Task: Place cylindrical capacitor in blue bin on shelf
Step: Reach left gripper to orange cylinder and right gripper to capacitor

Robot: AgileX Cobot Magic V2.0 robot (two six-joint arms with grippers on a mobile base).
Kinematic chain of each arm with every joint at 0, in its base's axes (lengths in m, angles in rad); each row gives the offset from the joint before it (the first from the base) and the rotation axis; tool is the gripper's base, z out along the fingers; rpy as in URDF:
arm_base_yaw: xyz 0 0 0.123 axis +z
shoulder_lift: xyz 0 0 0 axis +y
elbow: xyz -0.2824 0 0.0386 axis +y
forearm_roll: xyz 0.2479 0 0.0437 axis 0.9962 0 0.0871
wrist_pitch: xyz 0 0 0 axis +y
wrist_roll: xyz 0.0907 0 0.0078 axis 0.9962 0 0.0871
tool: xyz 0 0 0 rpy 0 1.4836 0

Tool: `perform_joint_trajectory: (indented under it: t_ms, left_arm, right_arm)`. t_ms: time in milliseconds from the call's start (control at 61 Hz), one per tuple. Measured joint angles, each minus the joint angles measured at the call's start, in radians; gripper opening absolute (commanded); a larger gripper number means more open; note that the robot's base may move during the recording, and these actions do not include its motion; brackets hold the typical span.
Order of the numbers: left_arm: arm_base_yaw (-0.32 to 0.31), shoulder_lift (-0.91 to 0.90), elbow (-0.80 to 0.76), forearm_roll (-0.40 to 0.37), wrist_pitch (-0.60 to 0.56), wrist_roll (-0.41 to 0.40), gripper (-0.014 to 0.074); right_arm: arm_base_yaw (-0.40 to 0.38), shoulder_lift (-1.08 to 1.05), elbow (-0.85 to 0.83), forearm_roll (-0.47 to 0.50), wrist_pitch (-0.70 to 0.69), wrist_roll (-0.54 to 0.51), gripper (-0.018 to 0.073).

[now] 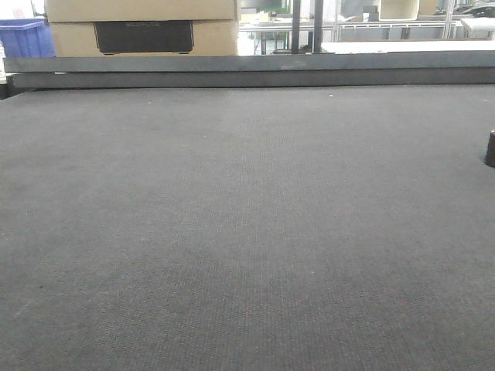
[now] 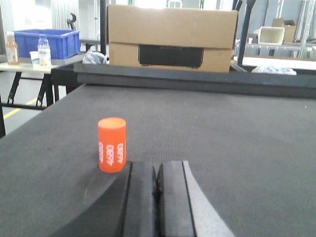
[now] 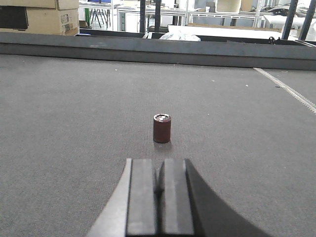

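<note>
The capacitor (image 3: pixel 162 128) stood upright on the dark tabletop (image 3: pixel 74 108), out in the open with nothing touching it. The right hand (image 3: pixel 159 170) sat low over the tabletop, a little short of the capacitor and lined up with it. Its two fingers were pressed together and held nothing. That straight-on line suggested an approach for a grasp, but the fingers would need to part before they could go around the small body.

The left hand (image 2: pixel 158 170) was clenched and empty too. It pointed just to the right of an orange cylinder (image 2: pixel 112 144) that stood upright near its fingertips. That piece was probably a decoy, since the task named the dark one.

A cardboard box (image 2: pixel 170 27) stood beyond the far edge of the tabletop. A blue bin (image 2: pixel 47 42) rested on a side table off to the left. Metal shelves showed only in the background, so I could not tell whether that bin was the target. The job looked barely begun, with the capacitor not yet lifted.
</note>
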Motion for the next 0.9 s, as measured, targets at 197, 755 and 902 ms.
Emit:
perform_joint_trajectory:
  t_ms: [197, 755, 902]
  left_arm:
    - [0.0, 0.0, 0.0, 0.0, -0.074, 0.0, -0.0111]
    - [0.0, 0.146, -0.475, 0.035, 0.209, 0.0, 0.0034]
    - [0.0, 0.285, -0.599, 0.041, 0.3, 0.0, 0.0328]
  right_arm:
    - [0.0, 0.0, 0.0, 0.0, -0.014, 0.0, -0.0143]
    - [0.0, 0.06, -0.469, 0.0, 0.031, 0.0, 0.0289]
    - [0.0, 0.201, -0.591, 0.0, 0.065, 0.0, 0.0543]
